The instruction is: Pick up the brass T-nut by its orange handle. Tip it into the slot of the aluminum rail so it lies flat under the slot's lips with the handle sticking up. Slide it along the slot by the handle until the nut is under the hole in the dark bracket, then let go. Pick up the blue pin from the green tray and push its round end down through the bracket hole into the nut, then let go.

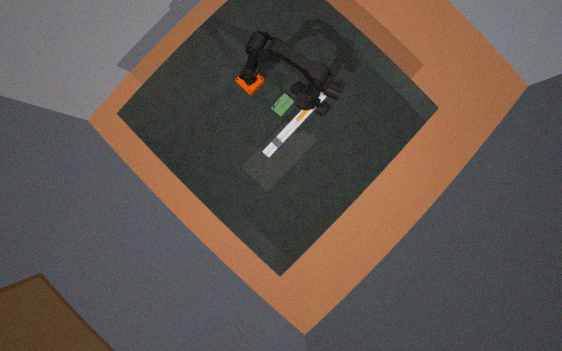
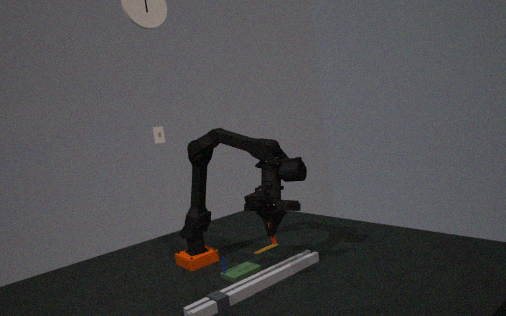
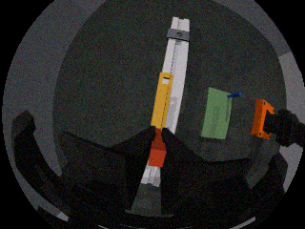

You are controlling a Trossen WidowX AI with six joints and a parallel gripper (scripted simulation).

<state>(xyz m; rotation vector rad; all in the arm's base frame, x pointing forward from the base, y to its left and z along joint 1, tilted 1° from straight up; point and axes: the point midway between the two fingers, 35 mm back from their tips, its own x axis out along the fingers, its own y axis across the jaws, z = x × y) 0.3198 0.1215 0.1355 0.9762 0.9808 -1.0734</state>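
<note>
My gripper point(image 2: 272, 236) point(image 3: 158, 129) is shut on the orange handle point(image 2: 273, 240) point(image 3: 157, 156) of the brass T-nut point(image 1: 303, 115) point(image 2: 265, 249) point(image 3: 162, 100). The nut hangs in the air above the aluminum rail point(image 1: 292, 126) point(image 2: 283, 270) point(image 3: 179, 62), roughly along it, with its free end toward the bracket. In the wrist view it overlaps the rail's left side. The dark bracket point(image 1: 276, 142) point(image 2: 218, 298) point(image 3: 178, 34) sits across the rail near its far end in the wrist view. The blue pin point(image 1: 274, 106) point(image 2: 223, 264) point(image 3: 234, 95) stands upright in the green tray point(image 1: 282, 104) point(image 2: 250, 267) point(image 3: 216, 114).
The orange arm base point(image 1: 250, 87) point(image 2: 191, 262) point(image 3: 259, 116) stands beyond the green tray from the rail. A dark mat point(image 1: 214, 173) lies under everything, with a tan border point(image 1: 384, 230) around it. The arm covers part of the rail in the top view.
</note>
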